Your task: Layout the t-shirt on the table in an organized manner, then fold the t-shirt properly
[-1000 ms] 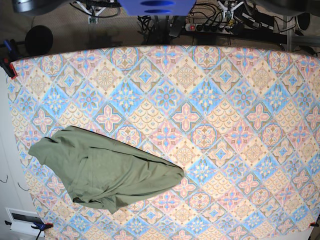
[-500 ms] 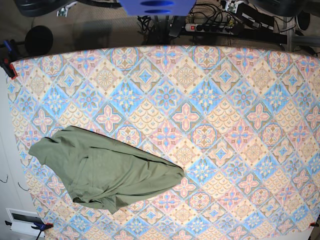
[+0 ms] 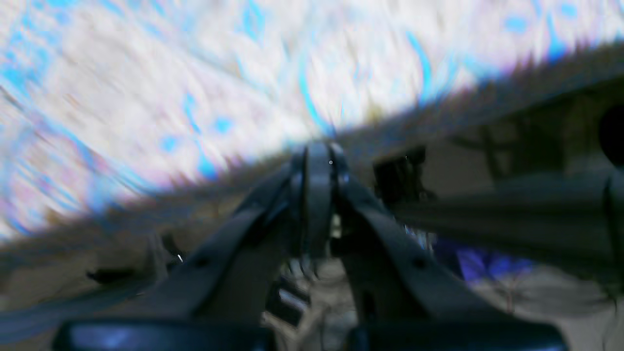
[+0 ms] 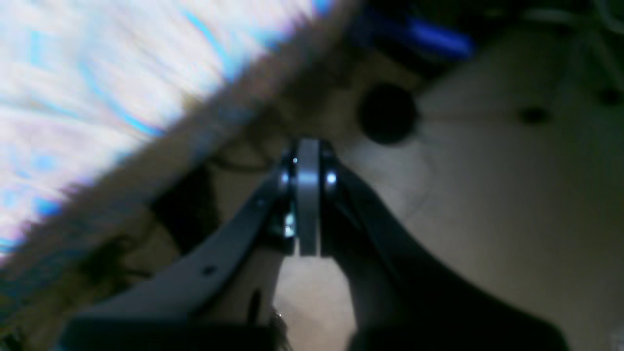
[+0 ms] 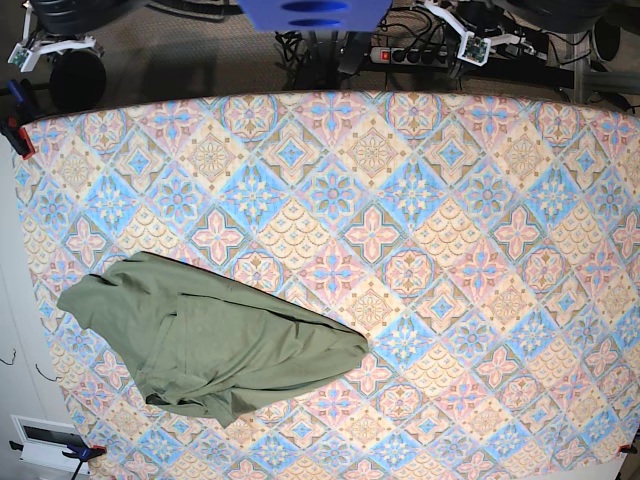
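Down at the near-left part of the table (image 5: 420, 250), the t-shirt (image 5: 215, 340) lies in a loose, crumpled heap, not spread flat. Its long axis runs roughly left to right across the base view, tilted a little downward toward the right, where the cloth narrows to a rounded tip; the wider end, with a sleeve-like flap, points to the table's left edge. The fabric is plain olive green, soft and matte, with shallow folds and a doubled-over seam running through the middle. Beneath it the tablecloth shows diamond floral tiles in blue, pink and cream. Both wrist views are heavily smeared by motion. The left gripper (image 3: 318, 161) has its dark fingers pressed together on nothing, above the blurred far edge of the table. The right gripper (image 4: 307, 156) is likewise closed and empty, beyond the table's edge over the pale floor (image 4: 487, 195).
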`<state>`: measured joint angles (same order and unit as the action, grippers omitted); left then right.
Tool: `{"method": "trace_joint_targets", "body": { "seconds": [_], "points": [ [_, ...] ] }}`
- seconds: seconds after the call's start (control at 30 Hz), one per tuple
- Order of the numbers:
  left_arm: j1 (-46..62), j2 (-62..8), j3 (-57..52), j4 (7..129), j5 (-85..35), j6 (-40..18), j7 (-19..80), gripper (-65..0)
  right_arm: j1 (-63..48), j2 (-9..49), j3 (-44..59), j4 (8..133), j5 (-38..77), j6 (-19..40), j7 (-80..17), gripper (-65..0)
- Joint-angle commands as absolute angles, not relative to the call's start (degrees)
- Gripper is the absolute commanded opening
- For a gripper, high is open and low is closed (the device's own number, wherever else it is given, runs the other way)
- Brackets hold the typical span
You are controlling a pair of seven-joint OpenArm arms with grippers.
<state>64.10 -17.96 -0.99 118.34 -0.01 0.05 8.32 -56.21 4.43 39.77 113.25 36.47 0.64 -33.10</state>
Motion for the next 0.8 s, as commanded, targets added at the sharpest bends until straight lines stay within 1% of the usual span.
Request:
{"method": "trace_joint_targets", "body": {
  "seconds": [0.0,0.1,0.23,0.3,0.37,0.53,0.57,0.63,0.73,0.77],
  "points": [
    [63.08,-17.98,-0.92,119.6,-0.04,0.22,7.78,-64.9,-55.96,6.2,41.71,113.71,37.49,-0.04,-33.89,-65.0],
    [58.95,-17.89,-1.19,119.6,-0.04,0.22,10.07,-64.9,-53.67,9.45,42.77,113.71,43.03,-0.04,-37.93,-65.0],
    [52.35,-17.8,-0.92,119.69,-0.04,0.22,13.85,-64.8,-50.86,14.37,42.59,113.71,51.3,-0.04,-38.9,-65.0],
    [49.54,-17.36,-0.92,119.69,-0.04,0.22,15.6,-64.8,-49.36,16.04,42.33,113.71,52.18,-0.04,-38.9,-65.0],
    [45.67,-15.87,-0.92,119.69,-0.04,0.22,19.38,-64.2,-46.64,16.84,42.24,113.71,52.18,-0.04,-40.31,-65.0],
    [34.07,-13.76,0.48,119.69,-0.04,0.22,27.91,-57.9,-36.18,18.24,42.24,113.71,52.18,0.13,-50.59,-65.0],
    [31.34,-13.76,1.63,119.69,-0.04,0.22,29.49,-56.8,-34.33,18.24,42.24,113.63,52.18,1.27,-52.18,-65.0],
    [25.1,-13.67,5.14,119.52,-0.04,0.22,33.45,-55.2,-30.99,18.24,41.71,113.45,52.18,6.73,-54.11,-65.0],
    [16.31,-12.7,10.86,119.25,0.57,0.22,39.52,-53.7,-27.21,18.15,39.08,113.45,52.0,14.37,-54.37,-65.0],
    [13.67,-11.82,12.0,118.46,0.75,0.22,41.36,-53.3,-26.15,18.07,38.02,113.45,51.12,15.87,-54.46,-65.0]
  ]
}}
